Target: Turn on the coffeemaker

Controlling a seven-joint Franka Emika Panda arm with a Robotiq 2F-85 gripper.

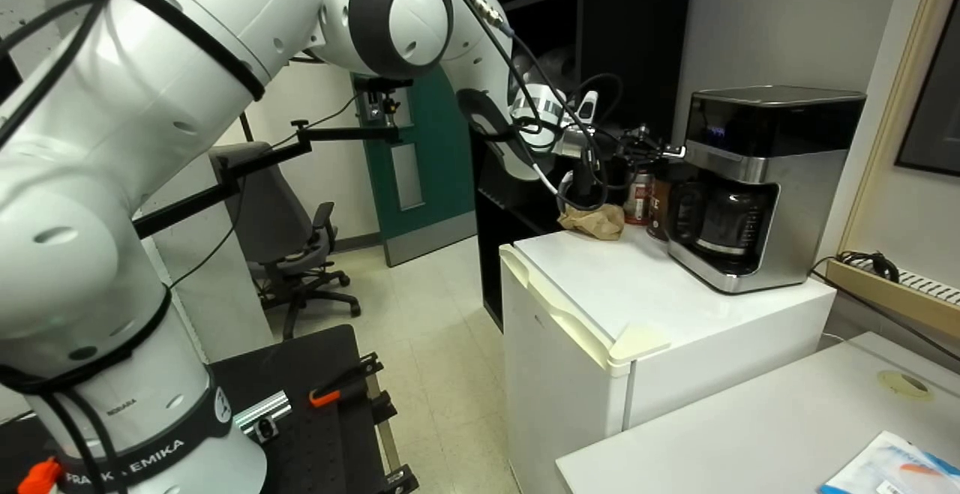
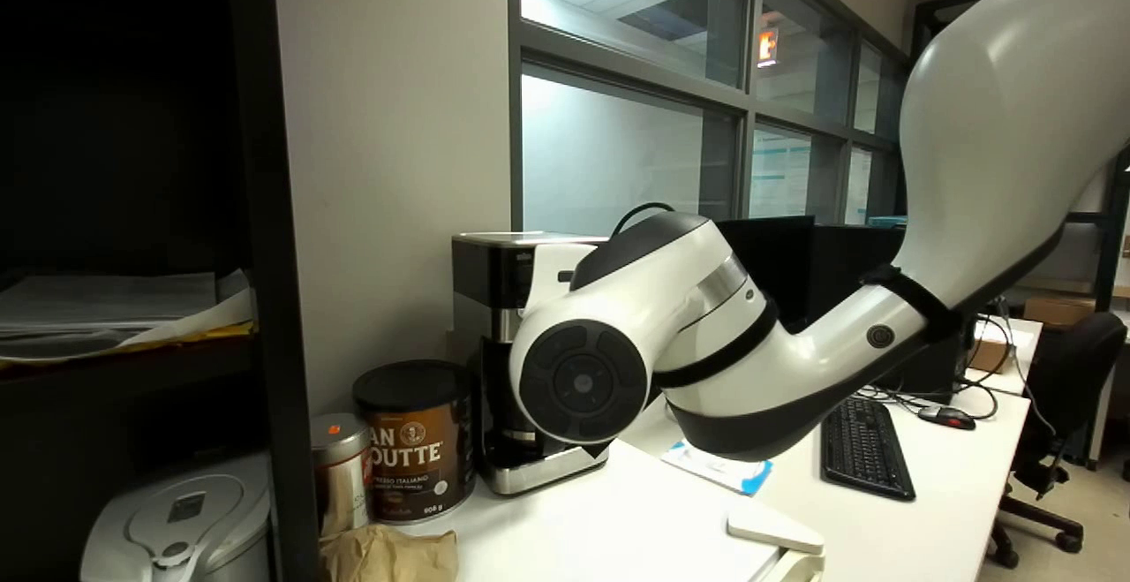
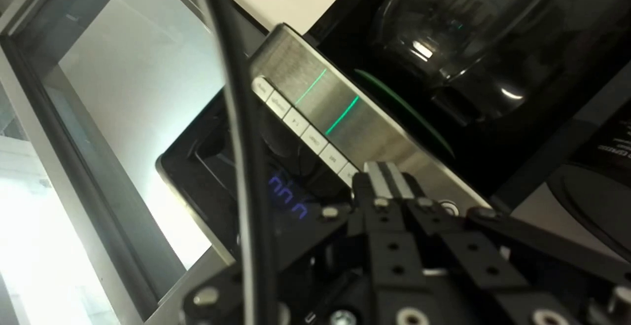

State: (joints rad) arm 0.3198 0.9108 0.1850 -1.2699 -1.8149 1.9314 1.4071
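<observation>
The coffeemaker (image 1: 808,202) is a boxy black and steel machine on a white cabinet. In an exterior view the robot's wrist partly covers the coffeemaker (image 2: 491,275). In the wrist view its steel band (image 3: 355,118) carries a row of pale buttons (image 3: 314,140), beside a black panel with blue digits (image 3: 287,194). A round ringed button (image 3: 448,208) is partly hidden behind my fingers. My gripper (image 3: 387,181) is shut and empty, its tips in front of the band near the end of the row. The gripper (image 1: 673,152) is close to the machine's front; touching cannot be told.
A brown coffee can (image 2: 415,449), a metal tin (image 2: 342,472) and a crumpled paper bag (image 2: 388,555) stand beside the coffeemaker. The carafe (image 1: 731,220) sits in its recess. A black shelf (image 1: 630,37) stands behind the gripper. A cable (image 3: 241,118) crosses the wrist view.
</observation>
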